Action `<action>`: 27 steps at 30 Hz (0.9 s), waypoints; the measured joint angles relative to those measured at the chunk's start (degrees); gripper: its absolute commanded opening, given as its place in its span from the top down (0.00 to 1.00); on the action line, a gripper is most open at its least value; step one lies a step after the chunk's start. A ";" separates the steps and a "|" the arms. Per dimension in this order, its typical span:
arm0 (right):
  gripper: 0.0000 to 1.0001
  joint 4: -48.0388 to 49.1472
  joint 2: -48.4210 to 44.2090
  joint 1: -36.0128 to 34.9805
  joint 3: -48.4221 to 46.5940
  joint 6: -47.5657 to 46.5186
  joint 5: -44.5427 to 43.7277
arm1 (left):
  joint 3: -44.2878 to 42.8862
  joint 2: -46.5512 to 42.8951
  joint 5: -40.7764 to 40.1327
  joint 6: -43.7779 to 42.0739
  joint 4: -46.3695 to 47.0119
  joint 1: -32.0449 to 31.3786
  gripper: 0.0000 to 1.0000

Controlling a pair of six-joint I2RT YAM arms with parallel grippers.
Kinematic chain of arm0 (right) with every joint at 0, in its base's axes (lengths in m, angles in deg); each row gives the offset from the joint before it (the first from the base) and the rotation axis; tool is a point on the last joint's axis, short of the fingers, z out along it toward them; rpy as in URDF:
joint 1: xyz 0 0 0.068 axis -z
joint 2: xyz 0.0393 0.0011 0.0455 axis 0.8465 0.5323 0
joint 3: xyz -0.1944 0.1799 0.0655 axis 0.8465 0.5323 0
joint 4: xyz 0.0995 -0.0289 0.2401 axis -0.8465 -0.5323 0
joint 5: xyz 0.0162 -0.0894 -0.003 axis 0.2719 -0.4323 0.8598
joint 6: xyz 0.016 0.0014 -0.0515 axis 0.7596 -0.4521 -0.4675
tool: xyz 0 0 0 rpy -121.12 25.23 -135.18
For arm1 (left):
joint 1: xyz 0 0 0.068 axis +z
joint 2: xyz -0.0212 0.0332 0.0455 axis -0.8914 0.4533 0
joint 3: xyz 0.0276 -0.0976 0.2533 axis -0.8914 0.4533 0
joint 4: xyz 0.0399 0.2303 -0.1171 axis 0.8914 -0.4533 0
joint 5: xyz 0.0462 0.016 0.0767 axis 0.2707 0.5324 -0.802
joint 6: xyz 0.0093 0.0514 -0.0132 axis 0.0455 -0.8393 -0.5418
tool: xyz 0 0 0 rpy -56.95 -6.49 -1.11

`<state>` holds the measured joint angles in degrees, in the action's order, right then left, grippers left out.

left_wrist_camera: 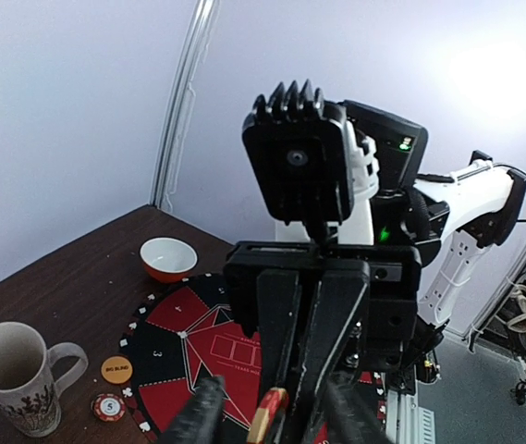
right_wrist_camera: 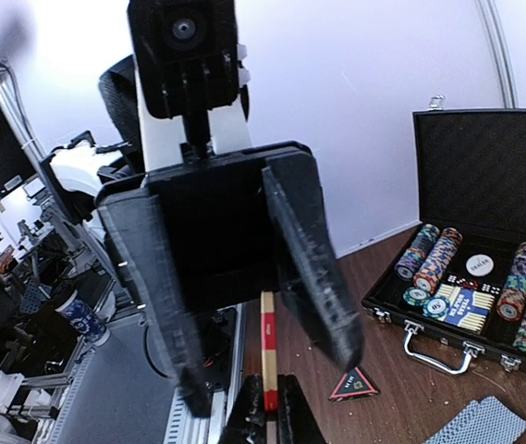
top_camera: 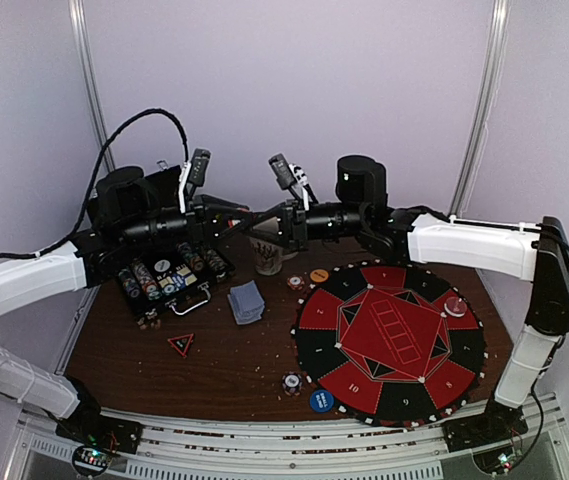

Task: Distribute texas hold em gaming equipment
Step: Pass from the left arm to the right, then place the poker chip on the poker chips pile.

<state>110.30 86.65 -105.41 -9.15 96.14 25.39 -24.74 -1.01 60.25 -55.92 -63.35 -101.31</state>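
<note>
left claw (left_wrist_camera: 276,427): stood spread open in mid-air, fingers either side of the poker chip (right_wrist_camera: 268,356).
chip case (top_camera: 169,282): lay open on the table's left.
cards (top_camera: 247,302): sat stacked just right of it.
poker chip: hung edge-on above the table.
right claw (right_wrist_camera: 267,421): was pinched shut on the poker chip.
felt mat (top_camera: 389,340): lay on the right.

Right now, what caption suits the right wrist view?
Right fingers pinch a thin red piece; left fingers open; chip case behind.
</note>
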 measured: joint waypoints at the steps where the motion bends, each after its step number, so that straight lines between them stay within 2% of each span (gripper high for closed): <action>1: 1.00 -1.05 -0.09 0.09 -0.07 -0.61 -0.79 | 0.00 0.04 -0.81 -0.37 -0.68 -0.07 0.15; 3: 1.00 -4.61 -0.52 0.33 -0.09 -1.86 -2.54 | -0.02 0.04 -3.50 -1.20 -2.40 -0.11 0.07; 6: 1.00 -10.29 -1.99 2.21 0.37 -2.89 -5.60 | -0.31 0.02 -10.86 -3.41 -6.75 -0.22 0.04; 11: 1.00 -19.04 -7.30 8.04 5.31 -1.55 -10.80 | -3.37 0.04 -23.39 -6.88 -16.11 -0.22 0.02; 16: 1.00 -23.87 -8.96 11.80 11.56 4.46 -13.07 | -4.96 0.85 -33.90 -8.68 -22.64 0.13 0.02; 21: 1.00 -22.21 -1.68 13.79 13.90 13.51 -11.76 | -5.49 3.56 -40.92 -9.11 -28.94 3.39 0.02; 27: 1.00 -20.17 11.96 14.36 7.87 19.76 -10.36 | -5.29 4.13 -45.72 -9.73 -34.40 8.63 0.02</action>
<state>90.13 98.61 -91.05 -1.28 115.90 15.03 -30.03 3.12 14.52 -65.65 -97.75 -92.67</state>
